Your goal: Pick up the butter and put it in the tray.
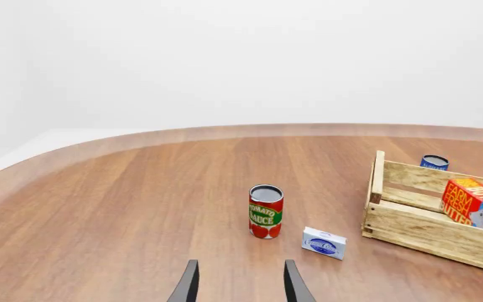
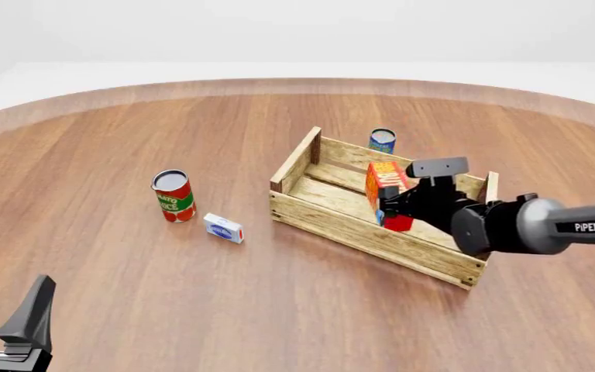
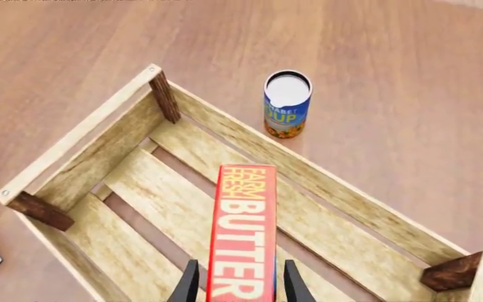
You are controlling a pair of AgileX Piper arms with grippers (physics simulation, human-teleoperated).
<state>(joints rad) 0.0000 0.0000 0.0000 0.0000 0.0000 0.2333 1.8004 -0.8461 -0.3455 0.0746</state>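
Observation:
The butter [image 3: 243,233], a red carton with white "BUTTER" lettering, is between the fingers of my right gripper [image 3: 241,284], which is open around it. In the front view the butter [image 2: 383,182] is inside the tray [image 2: 324,219], a big crate of light wooden slats. Whether the carton touches the tray floor I cannot tell. The right gripper [image 2: 393,208] reaches in over the tray's right part. My left gripper [image 2: 3,304] stands open and holds nothing at the table's near left corner, far from the tray [image 1: 409,221].
A red tomato sauce can [image 2: 173,195] and a small white-blue box [image 2: 222,228] stand left of the tray. A blue soup can [image 2: 383,140] stands just behind the tray's far wall. The table's curved far edge [image 2: 297,80] runs across the back.

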